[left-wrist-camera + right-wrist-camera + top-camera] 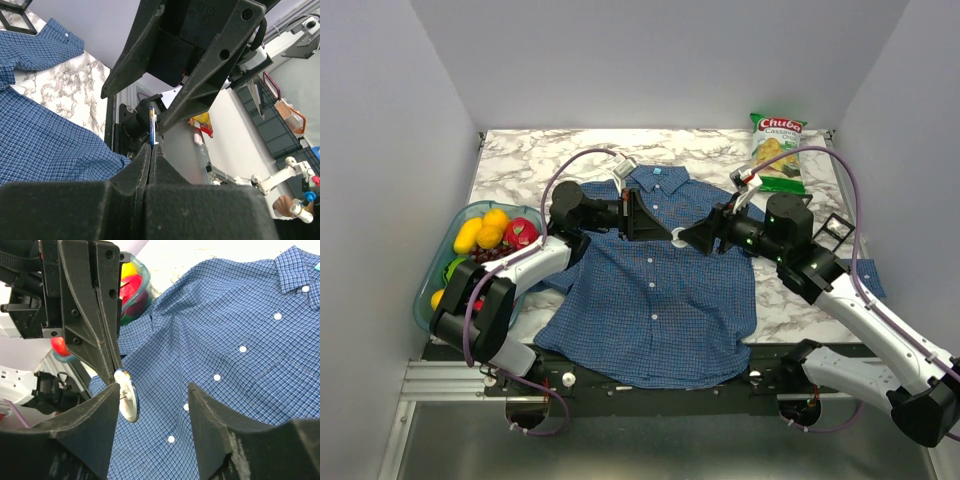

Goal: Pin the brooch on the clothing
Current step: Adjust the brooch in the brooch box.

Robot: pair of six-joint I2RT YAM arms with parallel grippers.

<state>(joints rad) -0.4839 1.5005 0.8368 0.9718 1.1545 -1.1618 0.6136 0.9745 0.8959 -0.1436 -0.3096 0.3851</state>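
Fruit bowl: a clear teal bowl (424, 285) at the left edge of the marble table (520, 160), holding yellow fruit (480, 232) and a red one (521, 232)
Left gripper: the left gripper (663, 232) reaches in from the left over the shirt's upper front; its wrist view shows the jaws pressed together, clamped on the brooch's thin edge
Brooch: a small white round brooch (126, 400), seen edge-on from the left wrist (151, 125), sits at the tips of the left jaws and above the shirt's chest, between the two grippers; whether it touches the cloth cannot be told
Clothing: the blue checked shirt (650, 300) lies flat, front up and buttoned, in the middle of the table, collar towards the far side and hem at the near edge
Right gripper: the right gripper (152, 390) faces the left one from the right, jaws apart with nothing held; the brooch is just beside the inner face of one finger (100, 415), contact unclear
Crisp packet: a green and white bag (777, 150) lies at the far right of the table, close beside the shirt
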